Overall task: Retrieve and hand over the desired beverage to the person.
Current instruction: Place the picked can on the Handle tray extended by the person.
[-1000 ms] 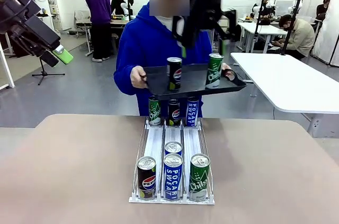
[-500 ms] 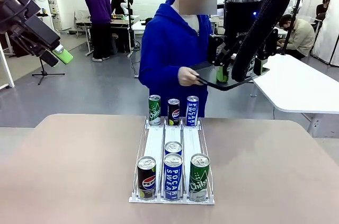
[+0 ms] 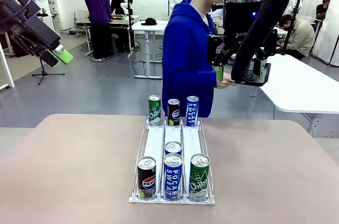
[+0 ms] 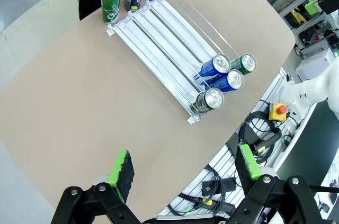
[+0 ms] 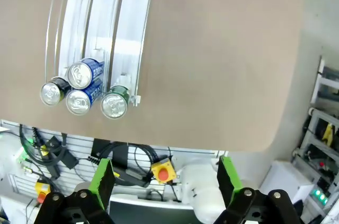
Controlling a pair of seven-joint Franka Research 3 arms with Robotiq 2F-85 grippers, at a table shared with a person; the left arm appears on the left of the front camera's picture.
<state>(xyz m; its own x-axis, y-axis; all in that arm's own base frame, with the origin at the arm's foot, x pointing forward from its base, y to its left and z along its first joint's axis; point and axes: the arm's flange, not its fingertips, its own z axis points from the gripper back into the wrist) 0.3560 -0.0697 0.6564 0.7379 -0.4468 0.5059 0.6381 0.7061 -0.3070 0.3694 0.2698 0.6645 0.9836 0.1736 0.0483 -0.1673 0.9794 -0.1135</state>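
Both arms are raised off the table [image 3: 63,171]. The left gripper [image 4: 183,173] hangs high above the table with jaws wide and nothing between them; the right gripper [image 5: 165,179] likewise, wide and empty. A clear rack [image 3: 155,144] sits at mid-table, with four cans [image 3: 172,175] at its near end and three more cans [image 3: 173,111] standing upright at its far end (green, black and blue). The person [image 3: 185,60] stands beyond the table's far edge, turned sideways, holding a black tray [image 3: 260,80].
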